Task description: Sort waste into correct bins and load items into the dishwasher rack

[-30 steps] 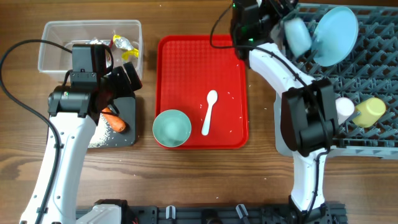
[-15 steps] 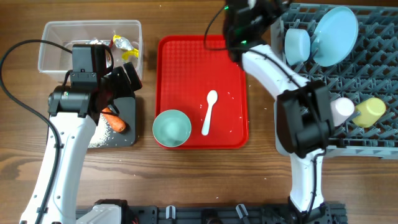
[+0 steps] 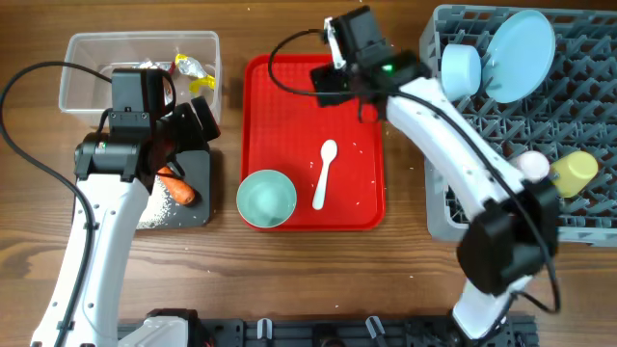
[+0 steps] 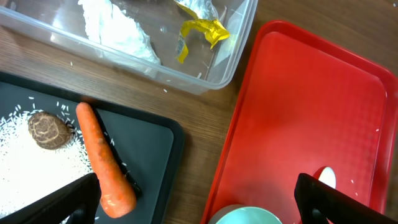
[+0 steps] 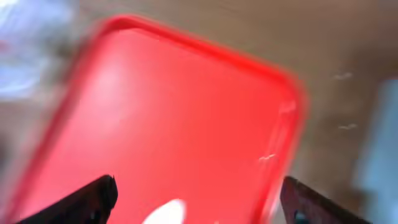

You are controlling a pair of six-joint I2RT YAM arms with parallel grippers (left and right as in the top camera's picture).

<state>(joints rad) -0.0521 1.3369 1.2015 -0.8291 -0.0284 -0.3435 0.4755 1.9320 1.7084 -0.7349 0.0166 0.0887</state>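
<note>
My left gripper (image 3: 201,120) (image 4: 196,205) is open and empty, hovering over the gap between the black bin (image 3: 198,207) (image 4: 155,140) and the red tray. The bin holds the carrot (image 3: 178,187) (image 4: 102,162), a brown lump (image 4: 48,129) and rice grains (image 4: 25,162). The clear tub (image 3: 87,67) (image 4: 230,59) holds tissue (image 4: 118,28) and a yellow wrapper (image 3: 191,66) (image 4: 200,28). My right gripper (image 3: 331,82) (image 5: 199,202) is open and empty over the tray's far part. A pale blue bowl (image 3: 266,198) (image 4: 245,216) and the white spoon (image 3: 325,173) (image 5: 165,211) lie on the tray.
The red tray (image 3: 289,106) (image 4: 311,106) (image 5: 186,106) lies mid-table. The grey rack (image 3: 578,106) at the right holds the plate (image 3: 521,53), a second bowl (image 3: 461,66), a pale cup (image 3: 533,166) and the yellow cup (image 3: 576,172). The right wrist view is blurred.
My right gripper has let go of the bowl in the rack and swung left, out over the far part of the red tray. The left arm has not moved.
</note>
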